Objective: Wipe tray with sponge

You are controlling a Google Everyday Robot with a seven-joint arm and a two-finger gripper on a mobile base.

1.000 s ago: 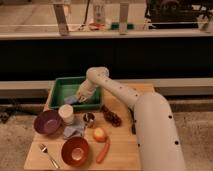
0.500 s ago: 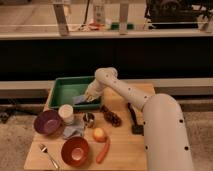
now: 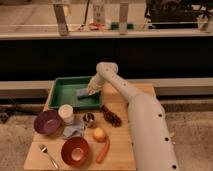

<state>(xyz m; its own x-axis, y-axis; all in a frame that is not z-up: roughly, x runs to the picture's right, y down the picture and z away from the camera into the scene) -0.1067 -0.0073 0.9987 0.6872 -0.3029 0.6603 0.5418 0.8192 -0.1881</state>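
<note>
The green tray [image 3: 65,95] lies at the back left of the wooden table. Inside it, near its right side, my gripper holds the small light-blue sponge [image 3: 82,93]. My gripper [image 3: 92,90] reaches down into the tray from the right and is closed on the sponge's right end. The white arm runs from the lower right up and over to the tray, and it hides the tray's right rim.
In front of the tray stand a white cup [image 3: 65,112], a purple bowl [image 3: 47,121] and a small metal cup [image 3: 89,119]. A blue-grey cloth [image 3: 74,131], dark grapes [image 3: 111,116], a yellow fruit [image 3: 99,134], a carrot [image 3: 103,150], an orange bowl [image 3: 75,150] and a fork [image 3: 47,155] lie nearer the front edge.
The gripper has shifted to the right inside the tray, and the sponge has gone with it toward the tray's right side.
</note>
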